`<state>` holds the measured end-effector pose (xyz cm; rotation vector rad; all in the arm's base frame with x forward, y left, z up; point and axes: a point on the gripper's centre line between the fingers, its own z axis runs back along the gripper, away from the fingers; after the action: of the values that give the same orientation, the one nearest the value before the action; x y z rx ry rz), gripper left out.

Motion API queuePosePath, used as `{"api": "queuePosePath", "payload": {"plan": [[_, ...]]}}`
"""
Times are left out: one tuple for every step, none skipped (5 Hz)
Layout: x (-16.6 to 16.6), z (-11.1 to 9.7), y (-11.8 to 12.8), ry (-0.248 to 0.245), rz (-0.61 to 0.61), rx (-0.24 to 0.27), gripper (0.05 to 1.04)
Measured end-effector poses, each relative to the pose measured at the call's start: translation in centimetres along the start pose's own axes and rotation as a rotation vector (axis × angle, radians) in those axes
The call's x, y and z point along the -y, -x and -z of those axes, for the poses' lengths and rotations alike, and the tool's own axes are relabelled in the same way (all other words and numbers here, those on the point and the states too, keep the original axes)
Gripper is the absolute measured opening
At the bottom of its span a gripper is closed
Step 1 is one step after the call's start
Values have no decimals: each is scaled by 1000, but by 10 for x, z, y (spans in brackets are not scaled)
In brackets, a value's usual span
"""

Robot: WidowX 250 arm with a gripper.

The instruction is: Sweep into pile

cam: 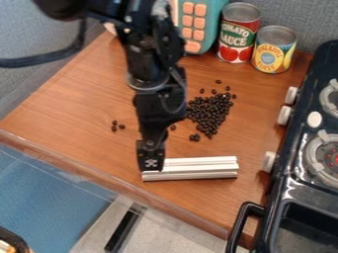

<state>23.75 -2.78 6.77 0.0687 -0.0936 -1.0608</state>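
We see the hand (151, 162) open above one end of the grooved metal bar (201, 168), to leave its length free as a blade, we judge, for sweeping the scattered black beans (210, 112) beyond the hand into one pile.

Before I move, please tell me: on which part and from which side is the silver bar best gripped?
I would grip the silver bar near its middle, coming from above and closing across its narrow width. It lies flat, long and straight, so this should balance better than the end where the gripper is.
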Motion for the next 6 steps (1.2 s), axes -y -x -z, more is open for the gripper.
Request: {"api": "queuePosePath", "payload": {"plan": [[-7, 7, -11, 5, -6, -3, 1000], [-6, 20, -19, 10, 5, -9, 1001], [-5, 30, -22, 30, 17, 0, 1000], [0, 37, -25, 19, 36, 0, 1000], [3, 39, -28, 15, 44, 7, 1000], [8, 41, -32, 16, 56, 9, 1000]]}}
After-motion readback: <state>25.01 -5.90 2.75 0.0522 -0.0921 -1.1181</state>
